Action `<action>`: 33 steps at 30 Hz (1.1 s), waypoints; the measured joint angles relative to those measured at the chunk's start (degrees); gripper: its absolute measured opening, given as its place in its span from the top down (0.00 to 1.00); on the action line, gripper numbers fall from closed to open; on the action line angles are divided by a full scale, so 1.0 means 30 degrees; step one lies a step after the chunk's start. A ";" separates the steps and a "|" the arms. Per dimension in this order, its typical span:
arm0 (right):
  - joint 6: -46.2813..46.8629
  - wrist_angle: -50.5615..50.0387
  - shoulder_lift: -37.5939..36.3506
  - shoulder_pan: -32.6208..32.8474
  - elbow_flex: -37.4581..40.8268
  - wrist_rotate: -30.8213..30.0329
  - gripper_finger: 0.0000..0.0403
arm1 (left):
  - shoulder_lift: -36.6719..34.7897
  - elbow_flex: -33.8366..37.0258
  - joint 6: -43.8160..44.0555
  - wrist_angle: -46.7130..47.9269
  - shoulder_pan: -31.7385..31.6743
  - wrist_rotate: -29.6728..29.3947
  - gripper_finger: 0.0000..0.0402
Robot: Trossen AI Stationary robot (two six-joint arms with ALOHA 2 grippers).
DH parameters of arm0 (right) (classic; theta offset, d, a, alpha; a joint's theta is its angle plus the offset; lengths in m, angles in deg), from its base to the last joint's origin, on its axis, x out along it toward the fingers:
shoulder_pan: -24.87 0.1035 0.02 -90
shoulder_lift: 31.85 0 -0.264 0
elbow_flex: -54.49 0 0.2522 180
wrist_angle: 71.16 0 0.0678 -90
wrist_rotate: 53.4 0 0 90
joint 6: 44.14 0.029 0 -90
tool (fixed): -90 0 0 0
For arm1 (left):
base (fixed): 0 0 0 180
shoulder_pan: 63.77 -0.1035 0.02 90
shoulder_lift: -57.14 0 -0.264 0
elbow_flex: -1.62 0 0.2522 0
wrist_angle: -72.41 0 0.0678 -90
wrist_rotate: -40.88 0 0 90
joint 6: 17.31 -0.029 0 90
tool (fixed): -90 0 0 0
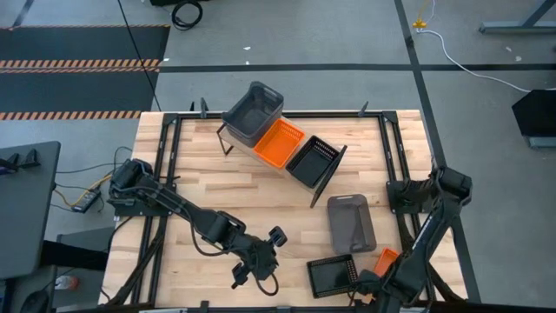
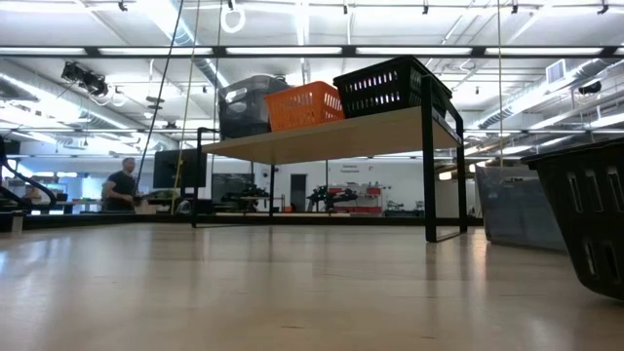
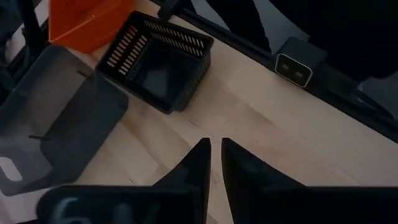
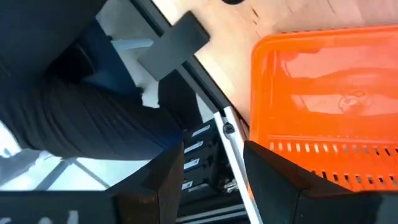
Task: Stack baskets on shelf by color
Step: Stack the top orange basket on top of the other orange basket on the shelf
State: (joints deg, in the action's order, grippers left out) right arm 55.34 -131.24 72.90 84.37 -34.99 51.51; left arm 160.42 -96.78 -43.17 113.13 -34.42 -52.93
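The shelf (image 2: 331,138) stands at the table's far side and carries a grey basket (image 1: 253,113), an orange basket (image 1: 280,143) and a black basket (image 1: 313,161) in a row. On the table's near right lie an upright grey basket (image 1: 352,224), a black basket (image 1: 333,276) standing on its base, and an orange basket (image 1: 387,257). My left gripper (image 3: 216,146) is shut and hovers left of that black basket (image 3: 158,62). My right gripper (image 4: 211,165) is open at the near right edge, right beside the orange basket (image 4: 323,106). My right gripper has one finger (image 4: 267,165) next to the orange basket's slotted wall (image 4: 323,152). The basket lies outside the gap between the fingers. Whether the finger touches the wall I cannot tell.
A black metal frame (image 1: 395,156) runs along the table's edges, with a rail (image 4: 230,143) just beyond my right gripper. Bare wood lies at the table's left and middle (image 1: 217,183). A person (image 2: 122,185) stands far off in the room behind.
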 joint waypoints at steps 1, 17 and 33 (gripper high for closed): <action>0.0006 -0.0001 0.0091 0.0015 0.0000 0.0000 0.57 | 0.0001 0.0000 0.0103 0.0000 0.0000 0.0006 0.89; 0.0340 -0.3082 0.0384 0.0925 0.0007 -0.1331 0.60 | 0.0001 0.0000 0.2873 0.0521 0.0120 -0.0359 0.90; -0.0408 -0.3148 0.0362 0.1131 -0.0008 -0.2173 0.95 | 0.0001 0.0000 0.3069 0.0607 0.0597 -0.0861 0.90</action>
State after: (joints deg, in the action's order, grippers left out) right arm 54.11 -140.68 73.99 87.76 -35.02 45.00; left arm 160.42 -96.78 -33.96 114.95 -32.63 -55.52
